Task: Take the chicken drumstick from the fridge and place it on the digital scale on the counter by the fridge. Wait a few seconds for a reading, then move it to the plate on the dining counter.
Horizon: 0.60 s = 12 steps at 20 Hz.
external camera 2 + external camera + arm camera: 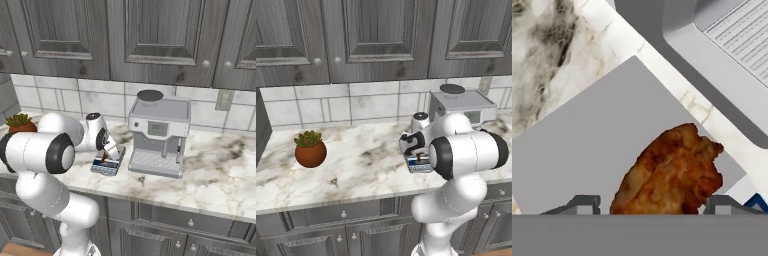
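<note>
- Grey panelled cabinets and a pale tiled wall back a marble tabletop [356, 165] that carries a potted plant [310, 148] toward its left end and a grey coffee machine [160, 132] toward its right.
- Just left of the coffee machine, near the front edge, sits the scale [107, 167], a low flat slab with a blue-and-white panel.
- From the hand view, the drumstick [672, 172] lies on the scale's grey platform, toward the corner nearest the coffee machine.
- The hand [652, 204] hangs directly over the meat with a fingertip on each side; the jaws stand apart and do not appear to press it, so it looks open, neither clearly releasing nor gripping.
- By the look of it, the step in hand is the weighing: the meat should rest free on the platform, with the fingers clear of both meat and scale.
- For the pick-up afterwards, a straight descent and a grip across the thick part would suit; the coffee machine stands close on one side.
- Hidden or unclear: the lower end of the drumstick is cut off at the bottom of the hand view, and in both base views the arm covers most of the meat, and in the left one much of the scale too.
</note>
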Motion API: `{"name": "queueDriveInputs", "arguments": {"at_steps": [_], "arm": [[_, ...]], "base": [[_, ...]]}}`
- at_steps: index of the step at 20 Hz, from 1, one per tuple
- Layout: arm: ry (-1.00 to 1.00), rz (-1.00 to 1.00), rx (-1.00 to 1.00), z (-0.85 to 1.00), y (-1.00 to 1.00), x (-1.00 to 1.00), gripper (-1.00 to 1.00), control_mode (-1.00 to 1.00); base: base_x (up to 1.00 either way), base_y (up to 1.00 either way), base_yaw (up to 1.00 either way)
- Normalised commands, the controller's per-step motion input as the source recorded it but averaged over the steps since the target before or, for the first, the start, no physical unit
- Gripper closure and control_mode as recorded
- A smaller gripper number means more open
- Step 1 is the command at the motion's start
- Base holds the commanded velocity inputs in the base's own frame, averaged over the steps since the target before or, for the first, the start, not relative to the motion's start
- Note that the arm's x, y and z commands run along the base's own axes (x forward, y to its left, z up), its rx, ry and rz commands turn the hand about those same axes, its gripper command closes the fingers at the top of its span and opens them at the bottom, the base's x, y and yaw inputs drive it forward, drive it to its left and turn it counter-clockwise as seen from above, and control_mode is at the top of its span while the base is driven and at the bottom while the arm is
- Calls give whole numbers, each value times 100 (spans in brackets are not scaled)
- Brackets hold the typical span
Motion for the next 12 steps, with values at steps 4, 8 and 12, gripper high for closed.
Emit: {"name": "queueDriveInputs", "arguments": {"at_steps": [4, 8, 12], "arm": [[-9, 0, 0, 1, 0, -34, 100, -100], [-17, 0, 3, 25, 0, -62, 100, -100], [-19, 0, 8, 64, 0, -81, 100, -100]], "base": [[0, 0, 0], [0, 0, 0], [0, 0, 0]]}}
